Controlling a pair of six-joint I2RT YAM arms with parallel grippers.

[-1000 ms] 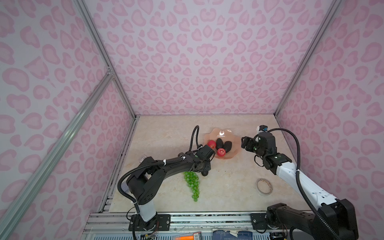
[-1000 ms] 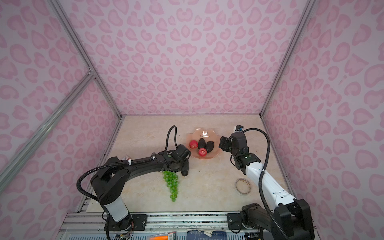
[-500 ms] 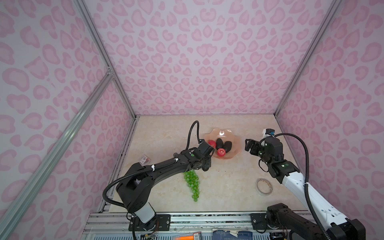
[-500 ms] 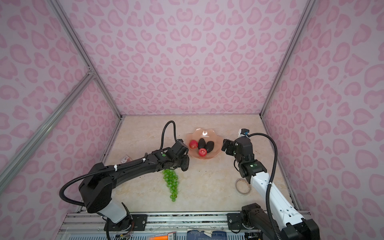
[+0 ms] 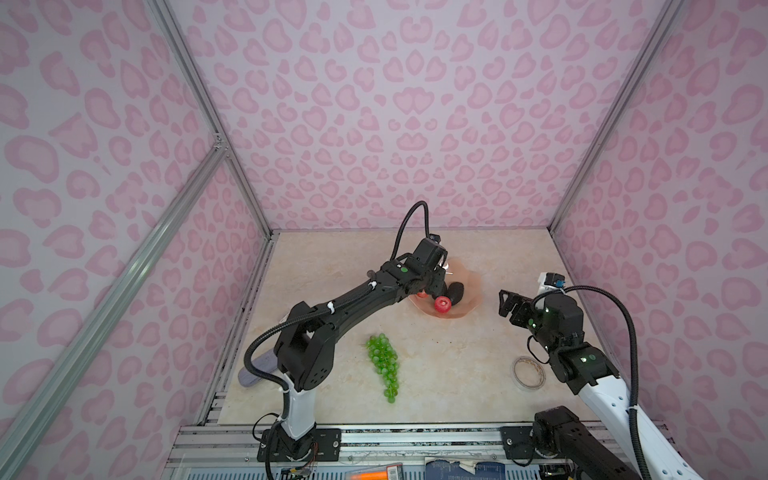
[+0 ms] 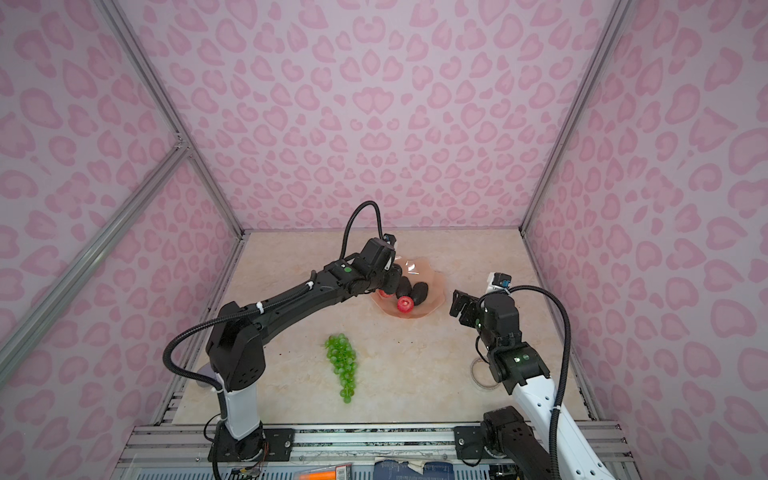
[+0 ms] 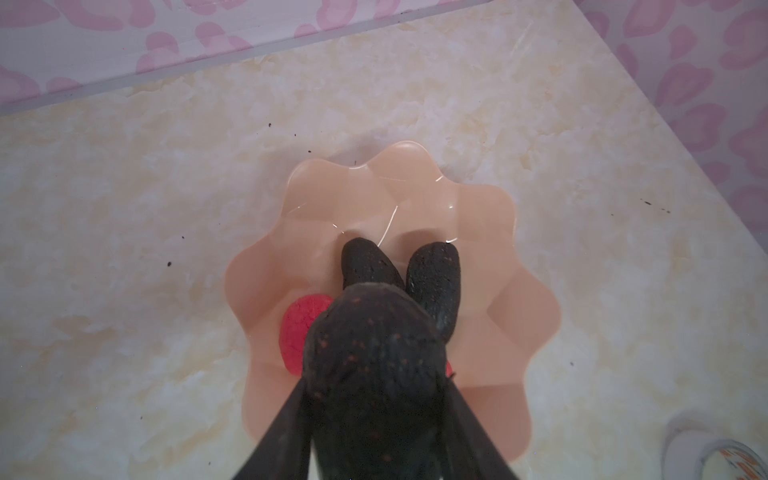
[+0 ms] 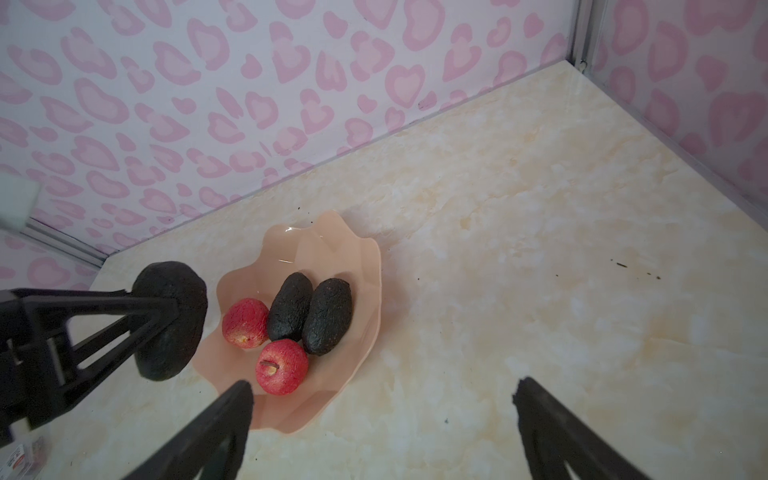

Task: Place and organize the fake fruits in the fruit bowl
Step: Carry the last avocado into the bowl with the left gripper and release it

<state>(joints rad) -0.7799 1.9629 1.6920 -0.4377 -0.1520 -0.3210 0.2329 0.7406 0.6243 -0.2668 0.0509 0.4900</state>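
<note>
The green grapes (image 5: 384,365) lie on the table (image 5: 453,374), well apart from the fruit bowl (image 8: 332,249). My left gripper (image 7: 374,424) is clamped on 1 avocado (image 7: 370,353), above the bowl's left edge. Inside lie 2 avocados (image 8: 291,307) and 2 red fruits (image 8: 245,322). My right gripper (image 8: 384,388), jaws wide apart and empty, hovers just right of the bowl.

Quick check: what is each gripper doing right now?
Left gripper: shut on an avocado.
Right gripper: open, holding nothing.
</note>
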